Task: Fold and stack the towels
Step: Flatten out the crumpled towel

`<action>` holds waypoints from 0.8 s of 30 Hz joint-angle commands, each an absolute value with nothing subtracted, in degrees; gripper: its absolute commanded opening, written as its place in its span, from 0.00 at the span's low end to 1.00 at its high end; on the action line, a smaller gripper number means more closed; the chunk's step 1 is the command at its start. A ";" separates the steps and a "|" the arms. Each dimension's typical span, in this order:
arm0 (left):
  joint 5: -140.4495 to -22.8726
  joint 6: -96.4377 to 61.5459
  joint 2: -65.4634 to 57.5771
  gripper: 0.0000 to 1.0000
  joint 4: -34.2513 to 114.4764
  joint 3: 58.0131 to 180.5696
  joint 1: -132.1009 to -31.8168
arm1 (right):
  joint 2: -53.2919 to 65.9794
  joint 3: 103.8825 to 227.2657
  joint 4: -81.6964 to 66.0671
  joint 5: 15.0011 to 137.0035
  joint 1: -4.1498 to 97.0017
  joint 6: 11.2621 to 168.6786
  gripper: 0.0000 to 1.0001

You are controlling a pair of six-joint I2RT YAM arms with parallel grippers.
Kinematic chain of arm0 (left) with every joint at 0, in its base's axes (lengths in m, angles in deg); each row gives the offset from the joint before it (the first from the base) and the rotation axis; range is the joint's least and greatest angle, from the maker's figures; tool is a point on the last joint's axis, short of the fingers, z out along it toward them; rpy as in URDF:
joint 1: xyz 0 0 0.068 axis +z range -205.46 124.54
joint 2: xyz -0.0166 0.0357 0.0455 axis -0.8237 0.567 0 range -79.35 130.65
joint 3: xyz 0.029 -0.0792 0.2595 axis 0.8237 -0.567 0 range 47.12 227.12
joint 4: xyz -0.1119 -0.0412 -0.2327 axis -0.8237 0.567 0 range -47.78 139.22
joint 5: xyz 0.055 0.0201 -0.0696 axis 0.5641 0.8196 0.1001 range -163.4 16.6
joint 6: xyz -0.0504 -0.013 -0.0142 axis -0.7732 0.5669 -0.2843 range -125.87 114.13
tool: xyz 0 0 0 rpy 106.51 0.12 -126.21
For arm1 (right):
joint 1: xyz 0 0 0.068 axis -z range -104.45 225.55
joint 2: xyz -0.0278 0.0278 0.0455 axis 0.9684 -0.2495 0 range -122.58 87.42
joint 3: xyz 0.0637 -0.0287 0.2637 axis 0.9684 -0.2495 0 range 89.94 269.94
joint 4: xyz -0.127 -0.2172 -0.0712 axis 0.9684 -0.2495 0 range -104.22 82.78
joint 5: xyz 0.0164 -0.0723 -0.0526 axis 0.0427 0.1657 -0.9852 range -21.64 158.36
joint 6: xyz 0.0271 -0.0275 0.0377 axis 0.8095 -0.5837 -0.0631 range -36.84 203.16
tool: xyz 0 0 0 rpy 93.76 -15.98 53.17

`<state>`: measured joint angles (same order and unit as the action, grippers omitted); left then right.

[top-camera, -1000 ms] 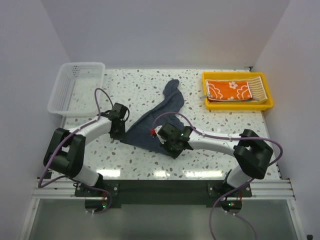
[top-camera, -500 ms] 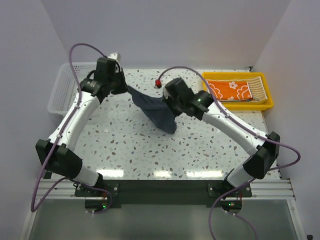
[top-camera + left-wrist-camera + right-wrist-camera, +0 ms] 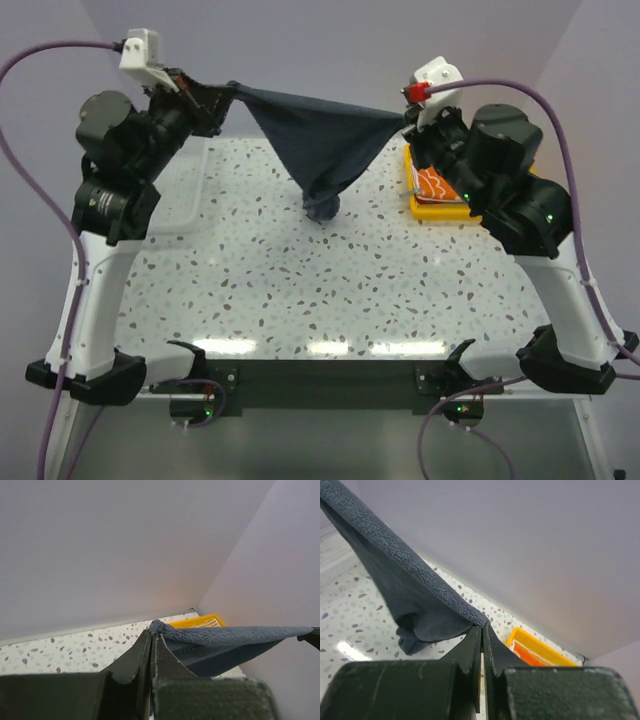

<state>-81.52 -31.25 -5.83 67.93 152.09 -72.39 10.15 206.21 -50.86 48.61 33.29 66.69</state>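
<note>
A plain dark blue-grey towel [image 3: 320, 140] hangs stretched in the air between both arms, sagging to a point just above the table. My left gripper [image 3: 222, 92] is shut on its left corner; that corner bunches at the fingertips [image 3: 156, 628]. My right gripper [image 3: 408, 118] is shut on the right corner, and the cloth [image 3: 415, 605] drapes away from its tip [image 3: 482, 626]. A folded orange towel [image 3: 436, 186] with white print lies in the yellow tray [image 3: 440, 212], mostly hidden by the right arm. A striped cloth edge [image 3: 207, 623] shows in the tray.
The white mesh basket [image 3: 195, 185] sits at the back left, partly behind the left arm. White walls close in the back and both sides. The speckled table [image 3: 300, 290] spreads out below the hanging cloth.
Both arms have risen high and spread apart, lifting the dark towel off the table and stretching it taut between them.
</note>
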 commanded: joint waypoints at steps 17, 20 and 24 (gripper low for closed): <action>-85.88 -31.35 -17.47 0.00 63.31 161.11 -72.07 | 17.03 222.56 -59.08 65.81 33.01 62.24 0.00; -84.92 -30.57 -17.83 0.00 62.96 160.68 -72.07 | 16.85 220.65 -56.27 65.03 33.10 61.80 0.00; -82.54 -29.25 -16.78 0.00 63.83 159.97 -72.07 | 15.89 219.23 -53.80 61.34 33.10 61.45 0.00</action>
<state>-87.36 -30.75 -16.87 64.43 158.91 -72.63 16.29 219.37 -56.34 66.47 32.75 62.71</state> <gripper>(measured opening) 0.021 0.011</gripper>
